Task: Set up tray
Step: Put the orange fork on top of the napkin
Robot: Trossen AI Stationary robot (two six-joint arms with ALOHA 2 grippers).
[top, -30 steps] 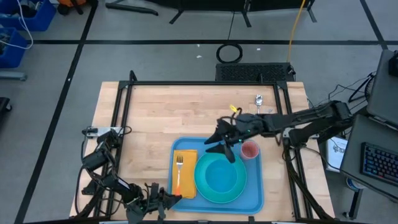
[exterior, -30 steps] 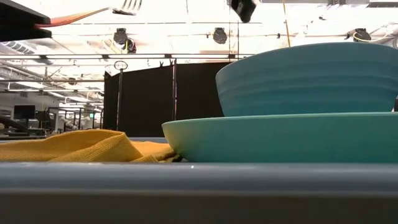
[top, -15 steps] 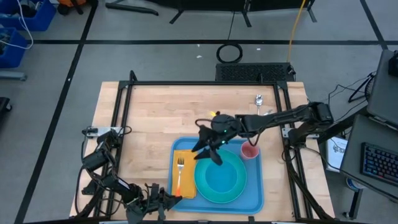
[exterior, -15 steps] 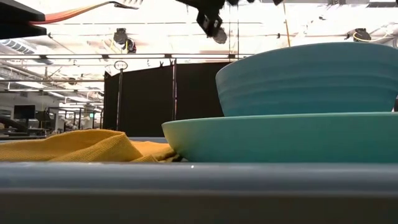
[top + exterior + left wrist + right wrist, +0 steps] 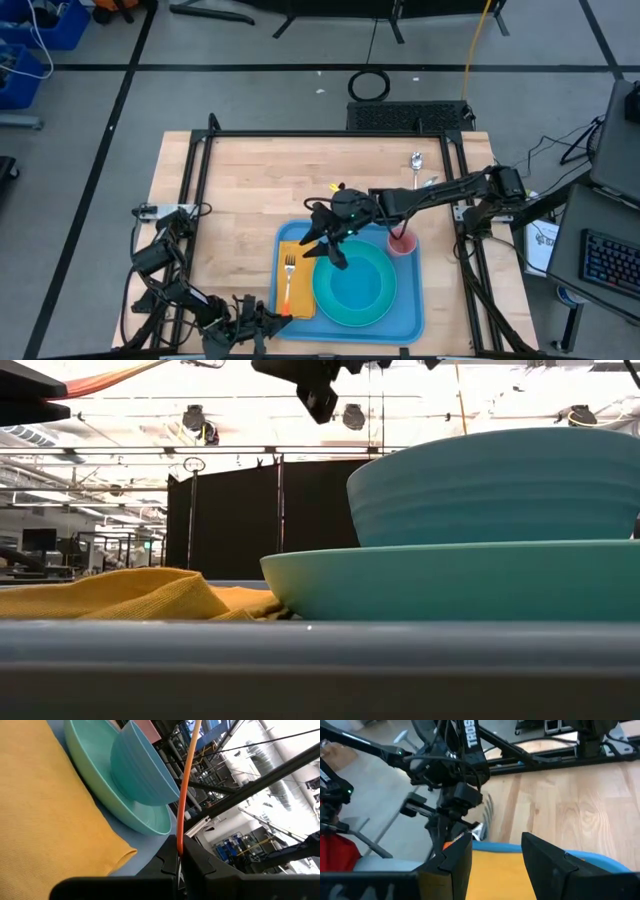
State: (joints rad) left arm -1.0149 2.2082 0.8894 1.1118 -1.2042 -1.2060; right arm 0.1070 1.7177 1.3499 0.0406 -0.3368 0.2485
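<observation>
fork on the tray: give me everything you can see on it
The fork has an orange handle and a pale, metallic-looking head. In the high view it lies lengthwise over the yellow napkin at the left end of the blue tray, tines toward the table's far side, beside the teal plate. The left gripper is shut on the handle's near end; the left wrist view shows the thin orange shaft running out from between its fingers. Whether it rests on the napkin or is raised is unclear.
</observation>
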